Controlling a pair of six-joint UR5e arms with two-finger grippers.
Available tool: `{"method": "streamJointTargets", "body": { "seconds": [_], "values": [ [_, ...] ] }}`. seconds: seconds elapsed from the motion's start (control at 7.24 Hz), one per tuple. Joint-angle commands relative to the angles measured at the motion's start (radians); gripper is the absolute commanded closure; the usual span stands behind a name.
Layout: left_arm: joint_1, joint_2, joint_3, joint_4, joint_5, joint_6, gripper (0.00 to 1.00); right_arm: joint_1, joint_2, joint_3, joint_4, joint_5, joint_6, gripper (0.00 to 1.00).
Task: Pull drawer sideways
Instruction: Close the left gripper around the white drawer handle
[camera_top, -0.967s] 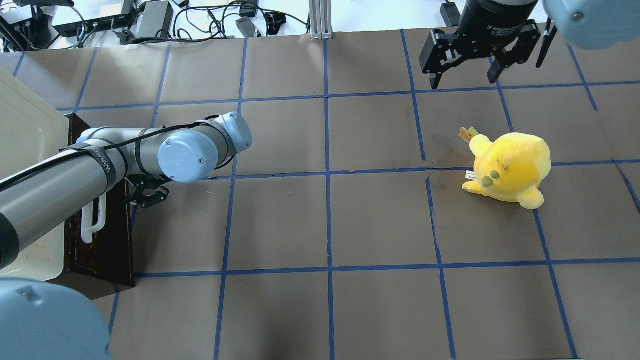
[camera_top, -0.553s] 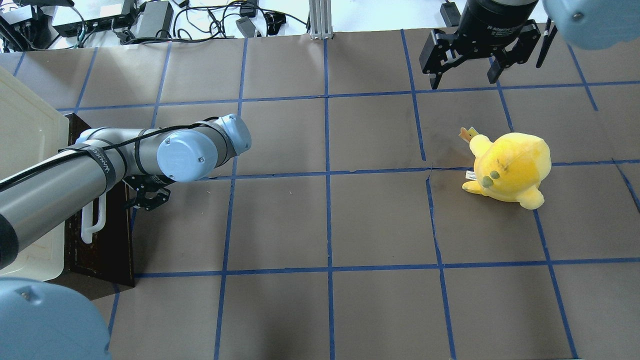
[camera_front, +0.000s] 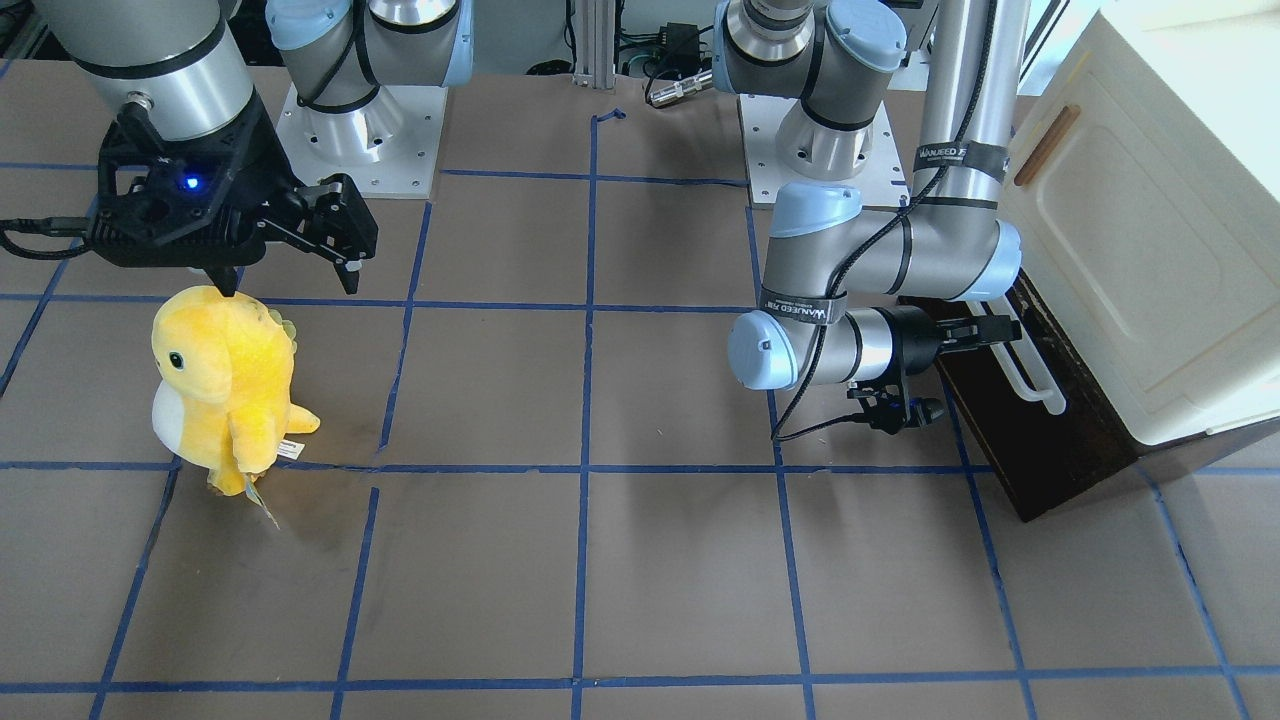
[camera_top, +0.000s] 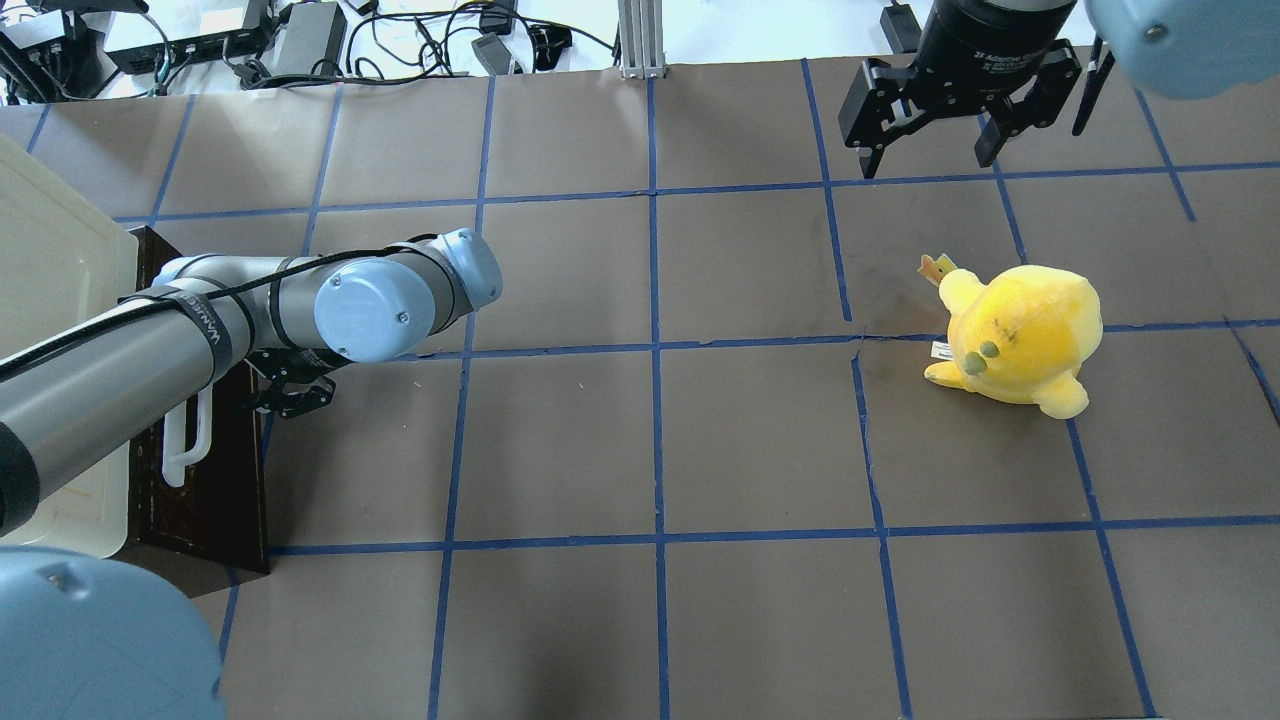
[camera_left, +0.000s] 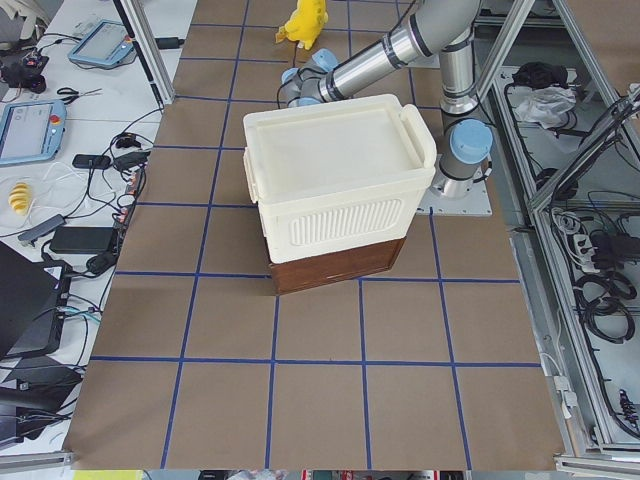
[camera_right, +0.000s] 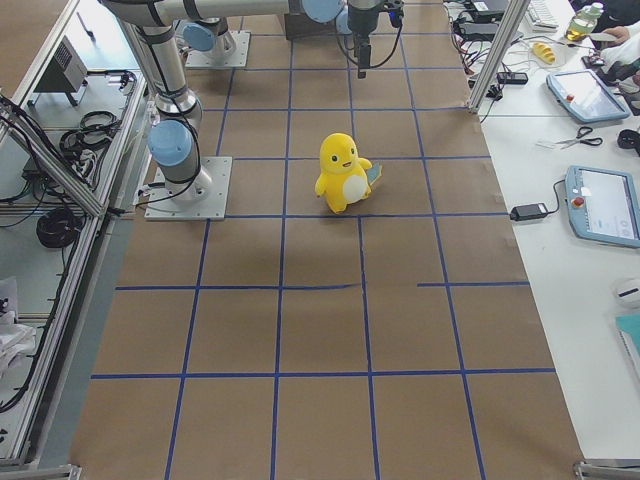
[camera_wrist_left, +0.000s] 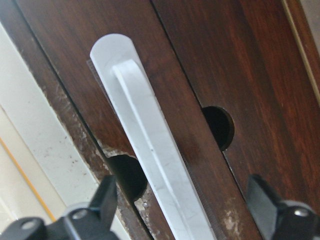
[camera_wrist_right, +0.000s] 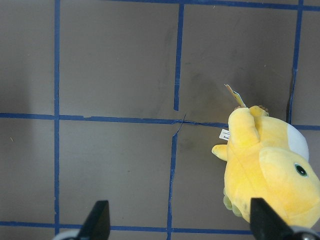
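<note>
Left hand (camera_wrist_left: 184, 200) spread astride drawer (camera_wrist_left: 240, 75) handle (camera_wrist_left: 145, 130), seemingly without contact.

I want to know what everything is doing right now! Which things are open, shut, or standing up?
drawer: looks pushed in, no pale inner sides showing.
left tool: open, one finger on each side of the white handle.
white handle: not gripped yet.
right tool: open, empty, hanging in the air.
cream cabinet door: looks shut.
yellow plush toy: standing upright.
</note>
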Motion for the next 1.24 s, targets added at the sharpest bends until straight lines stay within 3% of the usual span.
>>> {"method": "streamJointTargets", "body": {
  "seconds": [0.0,0.14,0.28,1.11],
  "values": [
    [0.001,-0.001,-0.004,-0.002,0.0,-0.001,0.71,0.0,0.0,0.0,0.0,0.0,0.0,0.0],
    [0.001,-0.003,-0.004,-0.008,0.0,-0.001,0.85,0.0,0.0,0.0,0.0,0.0,0.0,0.0],
    [0.001,-0.001,-0.001,-0.008,0.0,-0.001,0.89,0.002,0.0,0.0,0.0,0.0,0.0,0.0],
    [-0.009,0.004,0.012,-0.029,0.008,0.002,0.93,0.0,0.0,0.0,0.0,0.0,0.0,0.0]
  ]
}}
